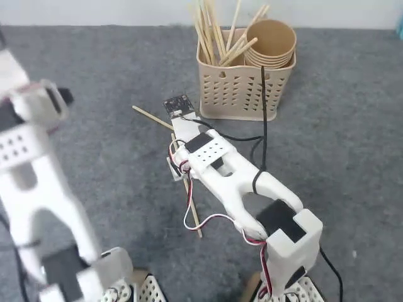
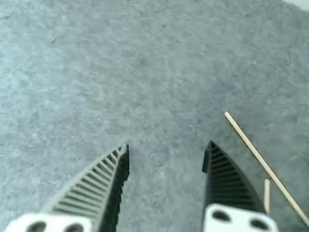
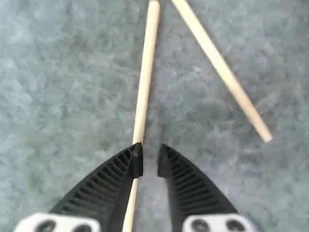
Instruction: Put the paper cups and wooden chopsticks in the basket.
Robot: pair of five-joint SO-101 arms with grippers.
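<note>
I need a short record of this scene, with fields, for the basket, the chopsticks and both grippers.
basket: holds stacked paper cups and many chopsticks
loose chopsticks: two lie on the carpet
right gripper: low over one loose chopstick, fingers slightly apart
left gripper: open above bare carpet

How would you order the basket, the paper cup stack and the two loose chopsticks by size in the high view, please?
1. basket
2. paper cup stack
3. upper chopstick and lower chopstick, unranked: the right arm hides part of each.
</note>
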